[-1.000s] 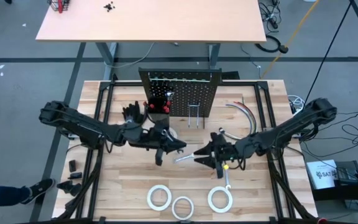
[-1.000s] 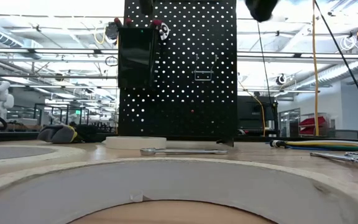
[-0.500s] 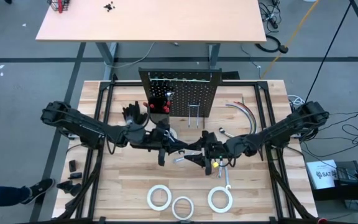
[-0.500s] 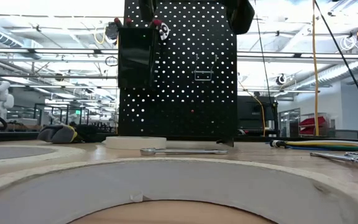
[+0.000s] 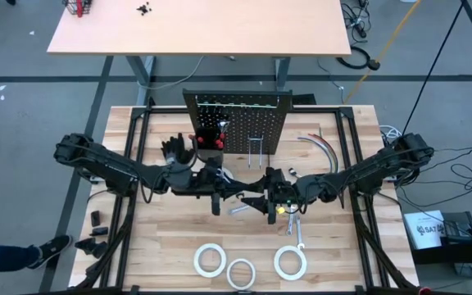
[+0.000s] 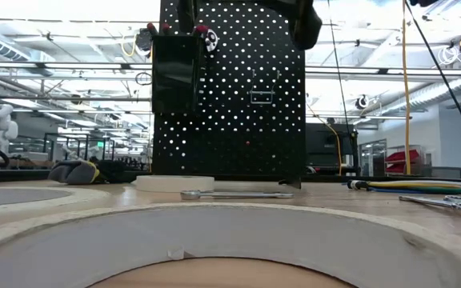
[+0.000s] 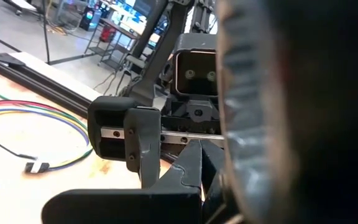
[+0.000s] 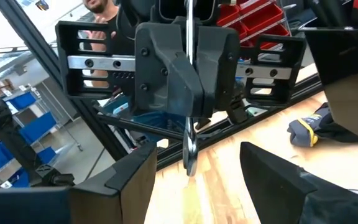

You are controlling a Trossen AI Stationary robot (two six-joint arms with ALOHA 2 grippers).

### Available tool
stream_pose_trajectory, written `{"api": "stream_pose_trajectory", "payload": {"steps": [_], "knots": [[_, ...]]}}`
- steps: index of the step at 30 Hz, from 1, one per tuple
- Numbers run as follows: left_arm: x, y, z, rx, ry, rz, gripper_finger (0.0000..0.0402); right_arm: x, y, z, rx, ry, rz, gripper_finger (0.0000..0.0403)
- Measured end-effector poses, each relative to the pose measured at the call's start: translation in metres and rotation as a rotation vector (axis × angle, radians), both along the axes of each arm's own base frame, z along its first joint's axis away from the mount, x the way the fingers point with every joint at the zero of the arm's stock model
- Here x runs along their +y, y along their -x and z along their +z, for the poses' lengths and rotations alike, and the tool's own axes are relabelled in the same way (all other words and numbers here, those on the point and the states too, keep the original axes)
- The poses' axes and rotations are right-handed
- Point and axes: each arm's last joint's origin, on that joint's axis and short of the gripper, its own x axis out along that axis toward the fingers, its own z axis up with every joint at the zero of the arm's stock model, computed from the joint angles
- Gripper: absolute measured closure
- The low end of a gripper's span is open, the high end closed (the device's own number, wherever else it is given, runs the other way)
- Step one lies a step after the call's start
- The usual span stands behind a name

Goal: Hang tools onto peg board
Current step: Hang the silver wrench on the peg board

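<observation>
My left gripper (image 5: 233, 195) and my right gripper (image 5: 260, 200) face each other, both level, above the table in front of the black peg board (image 5: 238, 123). The left gripper (image 8: 186, 74) is shut on a thin silver wrench (image 8: 189, 146) that stands upright. My right gripper (image 8: 197, 154) is open. Its two fingers stand on either side of the wrench's lower end, apart from it. Another wrench (image 6: 234, 194) lies flat on the table under the grippers. Red-handled screwdrivers (image 5: 211, 139) stand in the board's bin. My left gripper pinches the wrench's shaft (image 8: 189, 121) between its two fingers, around its middle. The fingers come level from the table's left and lie across the wrench. The wrench stands upright and clear of the table, with its lower end (image 8: 190, 163) hanging below the fingers.
Three white tape rolls (image 5: 210, 260) (image 5: 241, 272) (image 5: 290, 263) lie near the front edge. A silver ratchet (image 6: 446, 202) and coloured cables (image 5: 322, 147) lie to the right. Black gloves (image 5: 174, 147) lie left of the board, next to another tape roll (image 6: 174, 182).
My right gripper has moved toward the table's left and slightly down, up to the left gripper and its wrench. The left gripper has stayed in place, shut on the wrench.
</observation>
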Motion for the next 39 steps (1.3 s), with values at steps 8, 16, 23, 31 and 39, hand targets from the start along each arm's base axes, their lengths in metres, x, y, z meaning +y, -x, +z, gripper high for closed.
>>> {"api": "stream_pose_trajectory", "payload": {"steps": [8,16,23,31,39], "knots": [[0.004,-0.001,0.0,0.0,0.001,0.024,0.0402,-0.008,-0.002,0.001,-0.009,-0.01,0.023,0.0181],[0.01,-0.002,0.0,-0.001,0.001,0.041,0.0402,-0.014,-0.004,0.004,-0.046,-0.008,0.048,0.0181],[0.014,-0.003,0.0,-0.002,0.006,0.055,0.0402,-0.02,-0.005,0.004,-0.045,-0.003,0.032,0.0192],[0.017,-0.003,0.0,-0.001,0.007,0.064,0.0402,-0.029,-0.007,0.005,-0.057,0.0,0.05,0.0271],[0.02,-0.004,0.001,-0.007,0.009,0.071,0.0402,-0.029,-0.007,0.006,-0.067,0.027,0.045,0.035]]}}
